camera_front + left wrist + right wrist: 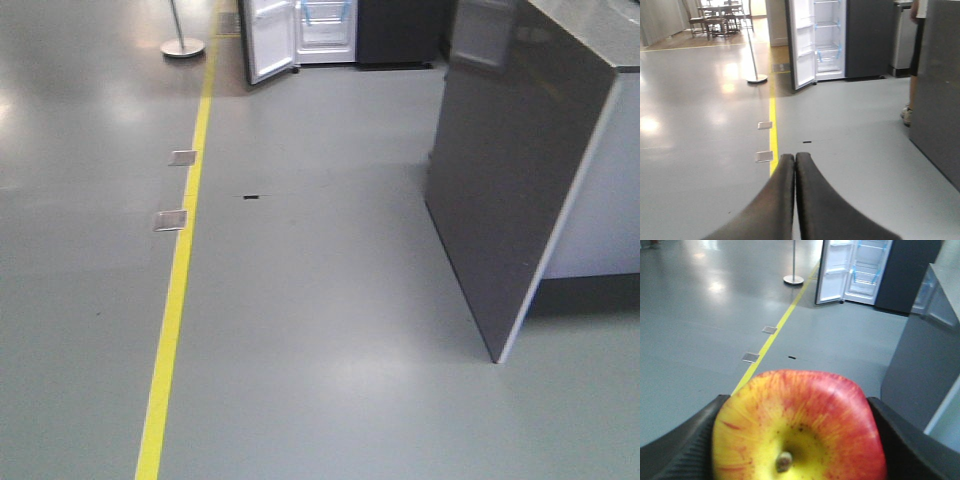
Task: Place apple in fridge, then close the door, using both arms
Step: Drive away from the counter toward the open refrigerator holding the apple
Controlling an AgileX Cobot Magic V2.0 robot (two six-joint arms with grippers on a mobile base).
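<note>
The apple (800, 425), red and yellow with its stem dimple facing the camera, fills the bottom of the right wrist view. My right gripper (796, 402) is shut on it, one dark finger pressing each side. In the left wrist view my left gripper (795, 158) is shut with nothing between its fingers (810, 200). The fridge (325, 30) stands far across the floor, its white shelved inside showing. Its door (268, 40) is swung open to the left. Both also appear as the fridge (867, 267) and door (832, 272) in the right wrist view. Neither gripper shows in the front view.
A yellow floor line (180, 270) runs toward the fridge, with two small metal floor plates (170, 220) beside it. A post on a round base (183, 46) stands left of the door. A tall dark grey cabinet side (510, 170) juts in at right. A person's leg (912, 75) is near it.
</note>
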